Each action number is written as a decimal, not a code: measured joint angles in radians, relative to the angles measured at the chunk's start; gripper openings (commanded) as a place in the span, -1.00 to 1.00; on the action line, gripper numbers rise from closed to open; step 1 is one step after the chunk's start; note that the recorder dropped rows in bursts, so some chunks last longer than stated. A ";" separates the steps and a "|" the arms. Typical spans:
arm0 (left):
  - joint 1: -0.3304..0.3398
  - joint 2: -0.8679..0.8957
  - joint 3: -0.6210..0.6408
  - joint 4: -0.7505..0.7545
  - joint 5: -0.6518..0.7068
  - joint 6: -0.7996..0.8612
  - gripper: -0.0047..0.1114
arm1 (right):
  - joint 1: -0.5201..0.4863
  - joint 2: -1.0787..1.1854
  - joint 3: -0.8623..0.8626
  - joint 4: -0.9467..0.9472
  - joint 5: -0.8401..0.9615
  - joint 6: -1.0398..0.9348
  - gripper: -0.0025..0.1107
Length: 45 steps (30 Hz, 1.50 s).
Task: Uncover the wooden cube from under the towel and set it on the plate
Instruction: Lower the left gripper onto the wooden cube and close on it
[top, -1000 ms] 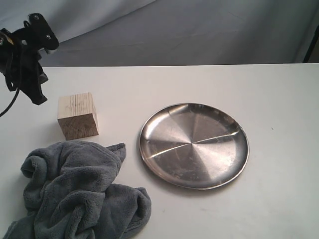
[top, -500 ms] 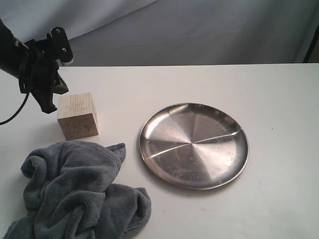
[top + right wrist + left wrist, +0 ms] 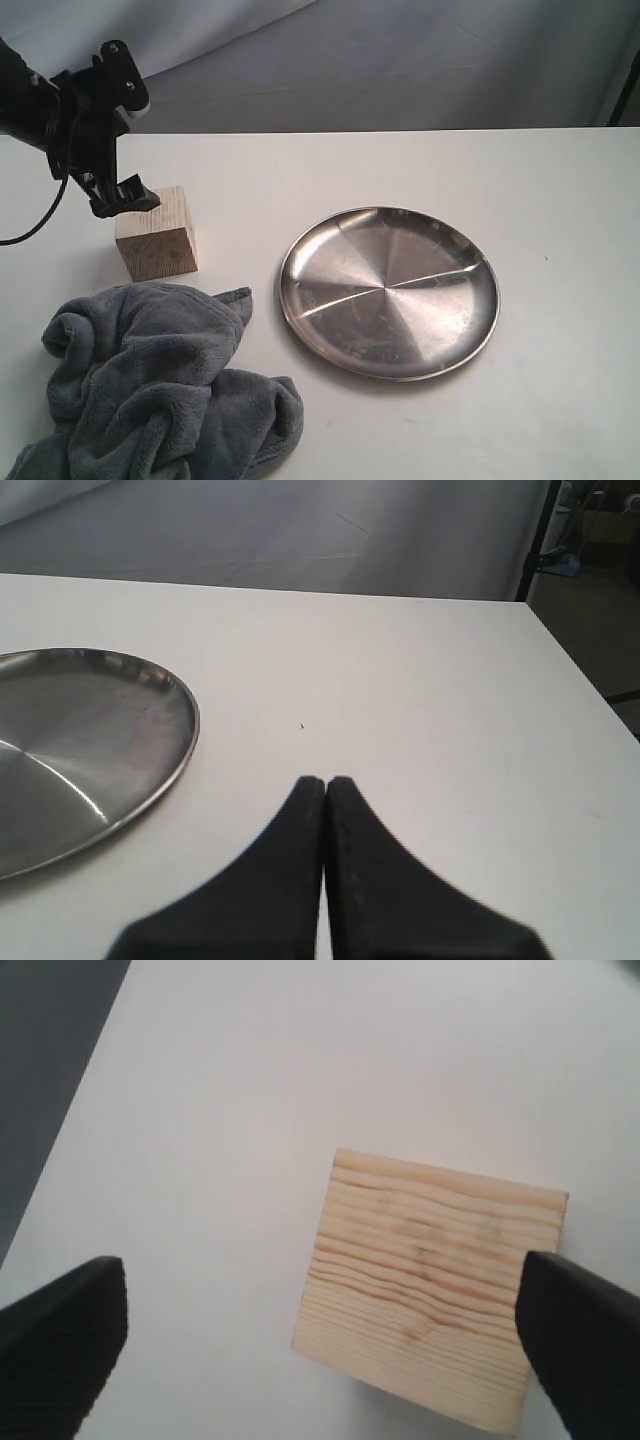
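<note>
The wooden cube (image 3: 155, 235) stands uncovered on the white table, left of the steel plate (image 3: 388, 292). The dark grey towel (image 3: 150, 390) lies bunched in front of the cube, not touching its top. My left gripper (image 3: 122, 192) hangs over the cube's far left top edge. In the left wrist view the left gripper (image 3: 322, 1265) is wide open, and the cube (image 3: 430, 1280) lies below, toward one finger (image 3: 585, 1340). My right gripper (image 3: 325, 785) is shut on nothing, low over bare table beside the plate's rim (image 3: 185, 740). The exterior view does not show it.
The white table (image 3: 560, 200) ends at a far edge against a grey backdrop. In the right wrist view its right edge (image 3: 580, 680) drops off to the floor, with a dark stand beyond.
My left gripper has swung right and down from the far left corner until it hangs over the cube's top edge. Cube, towel and plate have not moved.
</note>
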 measured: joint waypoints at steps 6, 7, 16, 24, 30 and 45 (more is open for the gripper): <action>0.000 0.000 0.000 -0.026 0.000 0.015 0.88 | 0.000 0.000 0.000 0.000 0.000 0.000 -0.96; 0.000 0.000 0.000 -0.037 0.000 0.015 0.88 | 0.000 0.000 0.000 0.000 0.000 0.000 -0.96; 0.000 0.000 0.000 -0.069 0.065 0.006 0.88 | 0.000 0.000 0.000 0.000 0.000 0.000 -0.96; 0.000 0.026 -0.002 -0.021 0.095 0.134 0.88 | 0.000 0.000 0.000 0.000 0.000 0.000 -0.96; 0.000 0.130 -0.002 -0.012 -0.001 0.158 0.88 | 0.000 0.000 0.000 0.000 0.000 0.000 -0.96; 0.000 0.213 -0.002 -0.012 -0.095 0.198 0.88 | 0.000 0.000 0.000 0.000 0.000 0.000 -0.96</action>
